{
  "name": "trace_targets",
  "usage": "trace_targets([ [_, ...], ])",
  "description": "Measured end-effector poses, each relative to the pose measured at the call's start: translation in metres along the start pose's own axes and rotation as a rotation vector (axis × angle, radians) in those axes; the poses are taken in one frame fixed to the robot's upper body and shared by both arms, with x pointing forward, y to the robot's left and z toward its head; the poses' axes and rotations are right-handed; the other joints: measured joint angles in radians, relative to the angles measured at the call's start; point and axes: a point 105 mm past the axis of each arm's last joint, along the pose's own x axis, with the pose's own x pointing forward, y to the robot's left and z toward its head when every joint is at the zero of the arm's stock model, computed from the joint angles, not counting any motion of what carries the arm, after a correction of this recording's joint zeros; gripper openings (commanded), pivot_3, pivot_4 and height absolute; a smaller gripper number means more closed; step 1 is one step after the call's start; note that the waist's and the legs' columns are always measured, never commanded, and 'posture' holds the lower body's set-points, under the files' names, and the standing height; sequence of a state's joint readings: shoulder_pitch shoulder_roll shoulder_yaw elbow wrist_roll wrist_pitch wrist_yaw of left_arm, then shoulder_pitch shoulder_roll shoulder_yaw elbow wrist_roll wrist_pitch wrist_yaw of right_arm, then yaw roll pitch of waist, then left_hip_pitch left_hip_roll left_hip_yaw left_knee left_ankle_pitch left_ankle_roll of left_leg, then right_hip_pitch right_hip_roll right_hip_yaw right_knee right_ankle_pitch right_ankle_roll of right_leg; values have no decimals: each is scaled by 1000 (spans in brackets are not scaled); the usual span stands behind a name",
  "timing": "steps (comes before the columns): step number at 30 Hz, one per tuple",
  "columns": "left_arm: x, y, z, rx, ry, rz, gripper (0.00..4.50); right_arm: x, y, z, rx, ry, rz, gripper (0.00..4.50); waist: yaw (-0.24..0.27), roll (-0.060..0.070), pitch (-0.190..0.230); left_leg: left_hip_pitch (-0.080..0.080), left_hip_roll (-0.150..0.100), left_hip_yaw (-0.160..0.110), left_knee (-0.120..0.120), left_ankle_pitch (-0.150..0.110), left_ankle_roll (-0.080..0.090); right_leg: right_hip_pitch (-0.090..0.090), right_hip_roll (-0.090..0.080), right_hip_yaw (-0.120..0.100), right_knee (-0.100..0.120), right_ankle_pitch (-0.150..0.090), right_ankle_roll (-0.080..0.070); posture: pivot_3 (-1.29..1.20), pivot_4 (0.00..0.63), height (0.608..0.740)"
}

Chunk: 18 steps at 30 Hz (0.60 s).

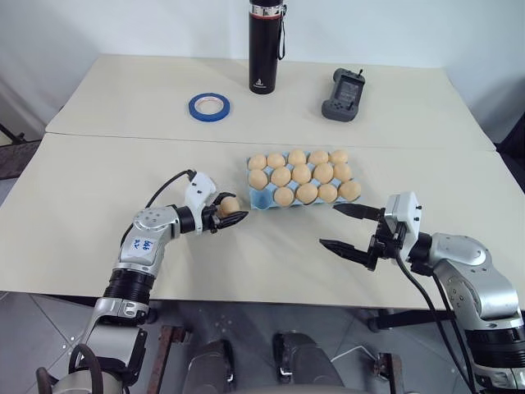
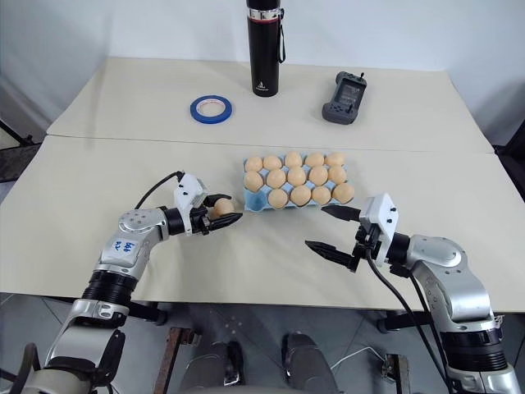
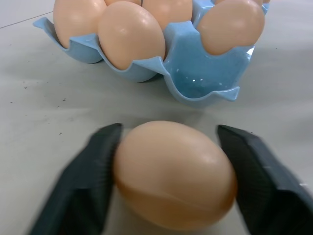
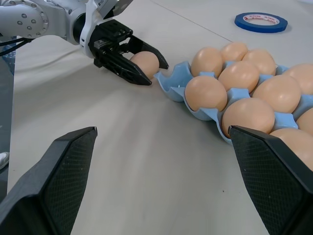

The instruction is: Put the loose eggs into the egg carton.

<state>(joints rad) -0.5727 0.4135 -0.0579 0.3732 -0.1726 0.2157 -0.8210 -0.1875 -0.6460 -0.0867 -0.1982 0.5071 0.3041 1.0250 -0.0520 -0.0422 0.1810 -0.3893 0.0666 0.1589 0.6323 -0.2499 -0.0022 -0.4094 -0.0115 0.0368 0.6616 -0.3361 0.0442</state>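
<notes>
Beige surface (image 1: 123, 238) holds blue egg carton (image 1: 261, 199), mid-surface, nearly full, one corner cup empty. R gripper (image 1: 351, 229) fingers spread wide, holding nothing. L gripper (image 1: 233, 212) fingers closing on loose egg (image 1: 229, 204), just beside carton's empty corner.

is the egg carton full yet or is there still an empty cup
Not full: the egg carton has one empty cup at its near-left corner. The last loose egg lies on the table between the left gripper's fingers.
</notes>
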Motion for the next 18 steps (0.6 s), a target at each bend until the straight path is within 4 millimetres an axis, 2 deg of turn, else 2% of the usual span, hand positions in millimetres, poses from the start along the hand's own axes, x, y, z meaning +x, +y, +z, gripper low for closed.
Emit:
trace_targets([
  [6, -4, 5, 8, 43, -6, -13, 2401, 0, -1, 0, -3, 3, -8, 4500, 0, 0, 0, 0, 0, 0, 0, 0, 0, 0, 0, 0, 0, 0, 0, 0, 150, 740],
  [11, -5, 15, 61, 123, -112, -54, 2398, 0, -3, 0, -12, 4, -19, 4500, 3, 0, 0, 0, 0, 0, 0, 0, 0, 0, 0, 0, -1, 0, 0, 0, 150, 740],
  [14, -3, 15, 81, 154, -153, -79, 2398, -1, -4, 1, -17, 1, -28, 4500, 3, 0, 0, 0, 0, 1, 0, 0, -1, 0, 0, 0, -1, 0, 0, 0, 150, 740],
  [18, 7, 12, 80, 123, -158, -121, 2398, -2, -5, 0, -19, 0, -39, 4500, 1, 0, 0, 0, 0, 1, 0, 0, -1, 0, 1, 0, -1, 0, 0, 0, 150, 740],
])
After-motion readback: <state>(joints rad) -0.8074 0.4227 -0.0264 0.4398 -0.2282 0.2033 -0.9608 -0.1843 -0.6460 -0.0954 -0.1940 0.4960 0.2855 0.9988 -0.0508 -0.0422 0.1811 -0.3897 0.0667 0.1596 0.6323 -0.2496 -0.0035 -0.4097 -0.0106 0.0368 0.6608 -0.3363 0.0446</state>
